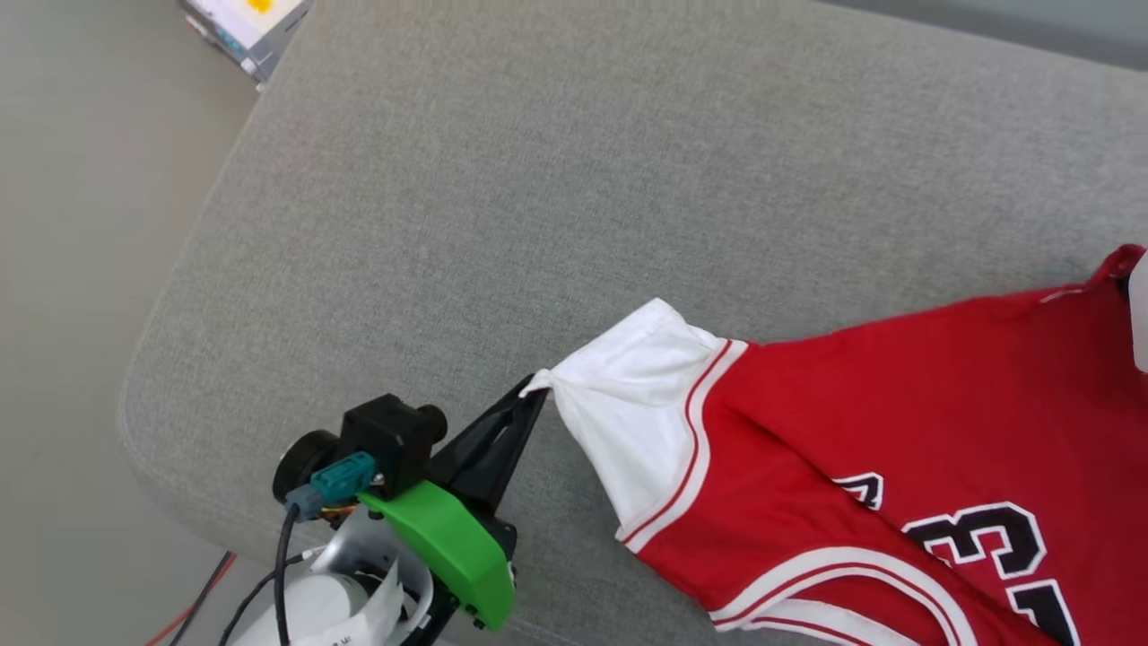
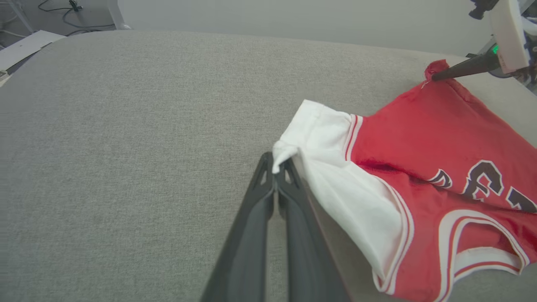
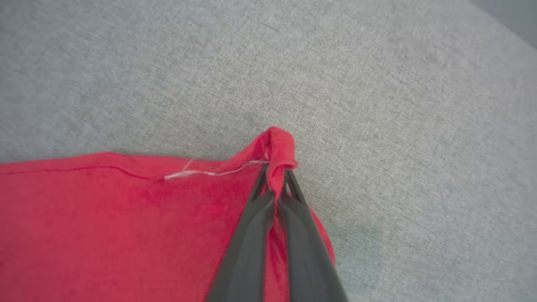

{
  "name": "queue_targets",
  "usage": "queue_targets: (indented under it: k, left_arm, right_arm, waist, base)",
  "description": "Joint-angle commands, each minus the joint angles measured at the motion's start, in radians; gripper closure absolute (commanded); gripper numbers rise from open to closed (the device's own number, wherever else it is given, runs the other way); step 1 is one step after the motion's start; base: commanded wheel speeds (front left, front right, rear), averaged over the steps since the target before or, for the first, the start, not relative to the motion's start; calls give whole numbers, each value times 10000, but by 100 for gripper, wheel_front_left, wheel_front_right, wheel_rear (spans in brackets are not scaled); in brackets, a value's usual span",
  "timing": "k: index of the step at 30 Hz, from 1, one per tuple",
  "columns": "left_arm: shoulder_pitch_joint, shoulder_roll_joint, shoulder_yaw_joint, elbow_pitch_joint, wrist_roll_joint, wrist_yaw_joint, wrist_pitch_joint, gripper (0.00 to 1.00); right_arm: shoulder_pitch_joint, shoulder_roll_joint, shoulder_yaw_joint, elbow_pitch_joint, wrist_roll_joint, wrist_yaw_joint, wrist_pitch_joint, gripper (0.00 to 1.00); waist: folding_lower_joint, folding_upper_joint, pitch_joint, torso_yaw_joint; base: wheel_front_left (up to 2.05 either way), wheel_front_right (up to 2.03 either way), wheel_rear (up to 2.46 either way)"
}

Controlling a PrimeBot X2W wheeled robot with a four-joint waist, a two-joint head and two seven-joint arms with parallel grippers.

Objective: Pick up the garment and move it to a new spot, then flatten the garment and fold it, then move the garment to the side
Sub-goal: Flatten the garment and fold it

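On the grey cushion (image 1: pixel 538 179): the garment (image 1: pixel 852 422), a red jersey-style T-shirt, lies on the right half, stretched between the two claws. Its black, white-outlined number faces up and is partly cut off at the near right.
Left gripper (image 1: pixel 536 386): fingers pressed fully together on the very tip of the white sleeve (image 1: pixel 628 413), at the shirt's left end.
Right gripper (image 3: pixel 275 178): fingers closed tight on a small red corner at the shirt's far right end, beside a loose white thread (image 3: pixel 209 173).
Risk, slip: each claw has only a small nip of cloth. As I judge it, a lift or a sideways pull could draw either corner out, and the shirt would drop in a heap.
Risk, uneven pull: the two holds are a sleeve tip and a body corner, not matching points. Pulling them apart would likely skew the shirt rather than flatten it, leaving the folds under the sleeve.
Risk, strain: the thread hints at a weak seam, and a hard tug there could open it.
Risk, drag: the cushion's rough weave may catch any cloth that trails.
Count: one garment; one white sleeve in sight; two grippers, both gripping; one cushion; one loose thread.
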Motion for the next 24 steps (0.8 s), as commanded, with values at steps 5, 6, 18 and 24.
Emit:
queue_targets:
  k: [5, 6, 18, 24]
  left_arm:
    - [118, 347, 322, -244, 87, 267, -32, 100]
    - [111, 369, 375, -319, 84, 308, -39, 100]
    - [-526, 526, 1689, -1543, 170, 1133, -515, 100]
    - [-1165, 542, 2523, -1887, 307, 1509, -989, 100]
  right_arm:
    - [144, -5, -83, -150, 377, -7, -969, 100]
    - [175, -32, -105, -202, 420, -7, -1097, 100]
    - [389, -157, -375, -1706, 819, -7, -2465, 100]
    - [473, -91, -590, -2870, 911, -7, -2685, 100]
  waist:
    - [-1, 111, -1176, -745]
    - [-1, 111, -1299, -826]
    - [-1, 111, -2496, -2275]
    - [-1, 111, -2801, -2969]
  base:
    - [0, 0, 0]
    - [0, 0, 0]
    - [0, 0, 0]
    - [0, 0, 0]
